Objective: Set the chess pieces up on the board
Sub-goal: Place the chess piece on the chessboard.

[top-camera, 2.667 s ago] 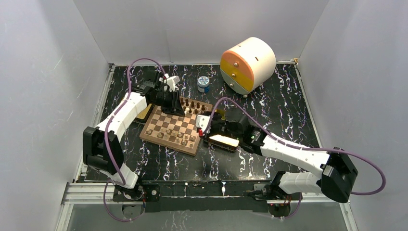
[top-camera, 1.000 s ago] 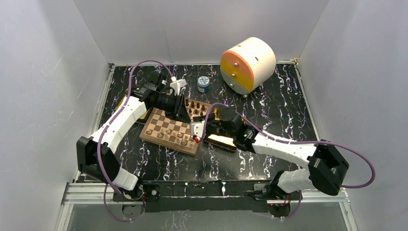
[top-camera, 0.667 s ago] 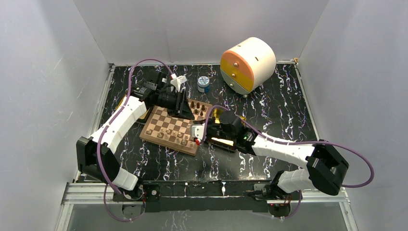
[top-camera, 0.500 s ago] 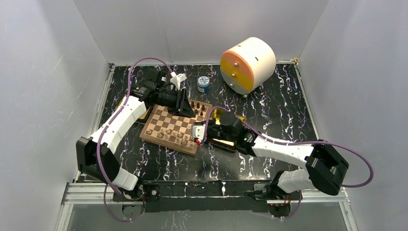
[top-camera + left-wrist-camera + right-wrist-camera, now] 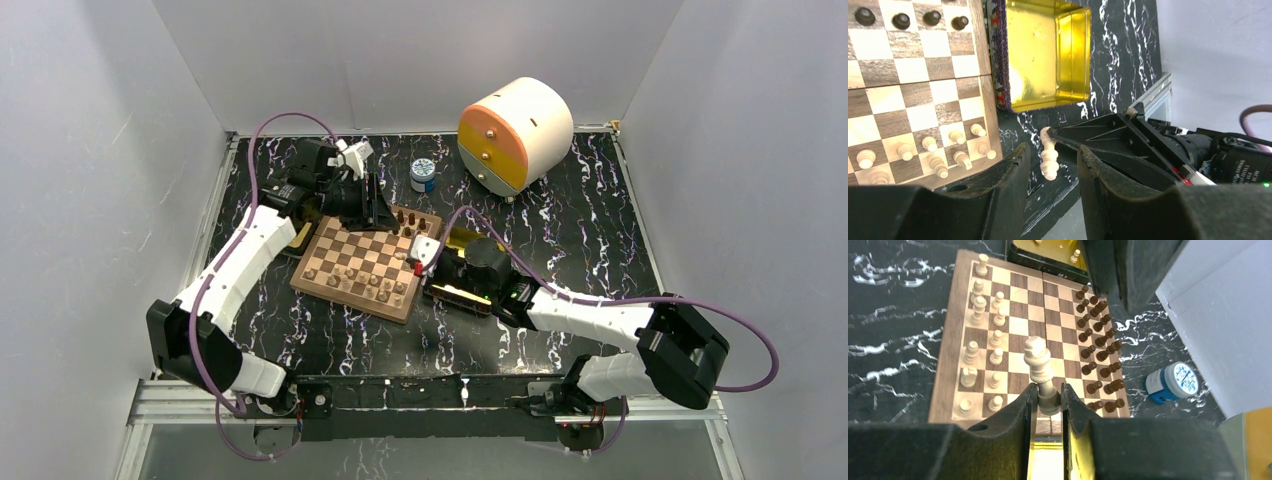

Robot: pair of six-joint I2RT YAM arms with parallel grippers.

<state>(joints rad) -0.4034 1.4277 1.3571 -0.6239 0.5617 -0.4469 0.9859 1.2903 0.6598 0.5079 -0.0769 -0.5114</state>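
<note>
Top external: we see the board [image 5: 345,262] mid-table, with the left gripper [image 5: 388,218] over its 12 o'clock edge and the right gripper [image 5: 418,258] at its 3 o'clock edge. From this height we cannot tell how either pincer stands.
Left wrist: we see the left gripper's jaws partly open, holding nothing. Far below, in the gap between them, a tall pale piece [image 5: 1049,161] sits in the other arm's fingertips, just off the board's rim. A gold tray [image 5: 1048,55] lies against the board.
Right wrist: we see the right gripper pinching that tall pale piece by its base, its head pointing away from the fingers.
Ranks: pale pieces [image 5: 979,304] line the board's 9 o'clock side in this view, and dark pieces [image 5: 1089,333] line its 3 o'clock side.
Under the left arm: a second gold tray [image 5: 1048,250] at 12 o'clock holds at least two pale men.
Jar [image 5: 1173,381]: at 4 o'clock, off the board.
</note>
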